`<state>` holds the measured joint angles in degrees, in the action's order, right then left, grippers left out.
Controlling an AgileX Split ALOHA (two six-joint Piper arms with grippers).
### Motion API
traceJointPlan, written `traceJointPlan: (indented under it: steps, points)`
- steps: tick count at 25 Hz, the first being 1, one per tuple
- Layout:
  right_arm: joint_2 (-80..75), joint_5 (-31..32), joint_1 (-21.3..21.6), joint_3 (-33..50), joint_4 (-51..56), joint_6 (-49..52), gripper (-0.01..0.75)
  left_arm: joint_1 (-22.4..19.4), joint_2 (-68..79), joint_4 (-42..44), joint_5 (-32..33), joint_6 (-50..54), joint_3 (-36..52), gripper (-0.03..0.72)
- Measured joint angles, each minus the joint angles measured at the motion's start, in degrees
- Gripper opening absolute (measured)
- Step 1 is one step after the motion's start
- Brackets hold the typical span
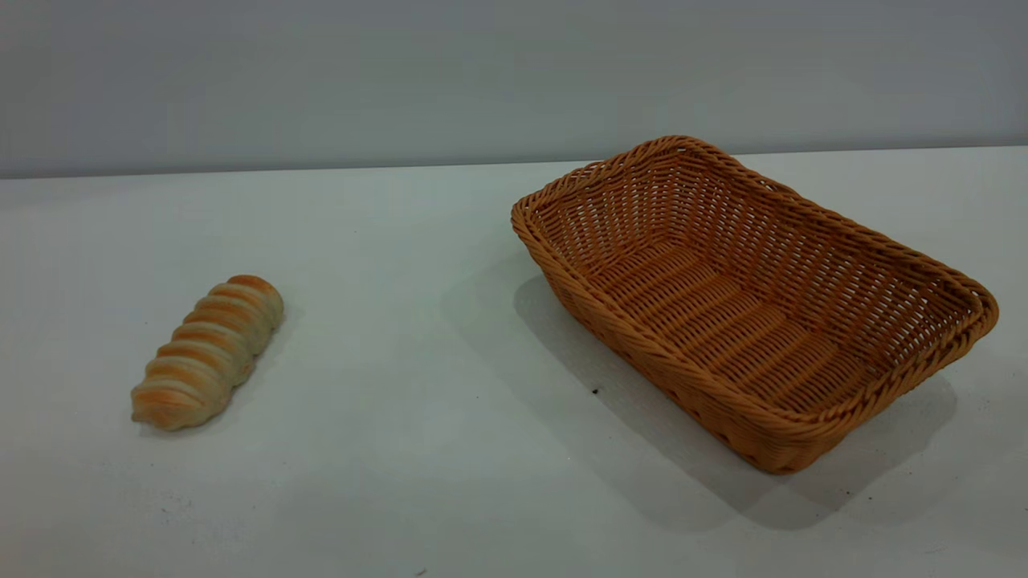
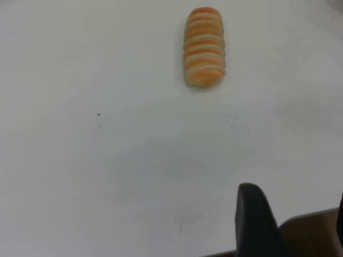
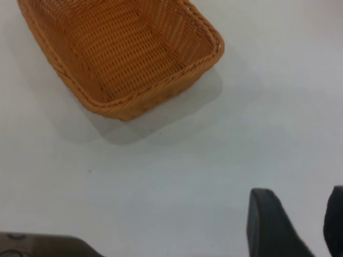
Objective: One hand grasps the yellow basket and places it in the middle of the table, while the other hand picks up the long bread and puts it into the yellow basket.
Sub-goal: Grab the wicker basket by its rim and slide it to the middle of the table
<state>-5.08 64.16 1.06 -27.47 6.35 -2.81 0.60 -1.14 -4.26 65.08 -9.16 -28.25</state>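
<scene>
The yellow basket stands empty on the right half of the white table; its near corner shows in the right wrist view. The long bread lies on the table's left side, and the left wrist view has it well ahead of the gripper. Neither gripper appears in the exterior view. My left gripper hovers over bare table, open, with nothing between its fingers. My right gripper is also open and empty, a good way short of the basket, fingers apart.
A grey wall runs behind the table's far edge. A few tiny dark specks dot the tabletop. Bare table lies between the bread and the basket. A brown surface shows beyond the table edge in the left wrist view.
</scene>
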Motion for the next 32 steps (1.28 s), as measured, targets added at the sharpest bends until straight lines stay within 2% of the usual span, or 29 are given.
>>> traceJointPlan:
  steps: [11, 14, 17, 22, 27, 29, 32]
  points:
    - [0.0, -0.1, 0.0, 0.0, 0.0, 0.0, 0.239, 0.0, 0.0, 0.0, -0.1, 0.6, 0.0, 0.436]
    - [0.0, -0.8, 0.0, -0.1, 0.4, 0.1, 0.239, 0.0, 0.0, 0.0, -3.4, 2.7, -0.5, 0.436]
    - [0.0, -7.7, 0.0, -0.2, 2.4, 0.1, 0.239, 0.0, 0.0, -0.7, -12.9, 6.4, -0.7, 0.436]
    - [-0.8, -29.4, 0.0, -0.3, 10.3, -0.2, 0.251, 0.0, 0.1, -5.5, -32.8, 12.3, -0.7, 0.436]
    - [-8.8, -45.4, 0.0, -0.3, 17.3, -3.7, 0.353, 0.0, 5.7, -14.1, -55.8, 13.1, -0.8, 0.436]
    - [-14.0, -50.5, 0.0, -0.3, 20.0, -5.2, 0.41, 0.0, 10.5, -15.8, -60.9, 13.1, -0.8, 0.436]
    - [-24.9, -56.4, 0.0, -0.3, 21.9, -7.2, 0.475, 0.0, 20.9, -16.0, -64.1, 12.4, -0.8, 0.436]
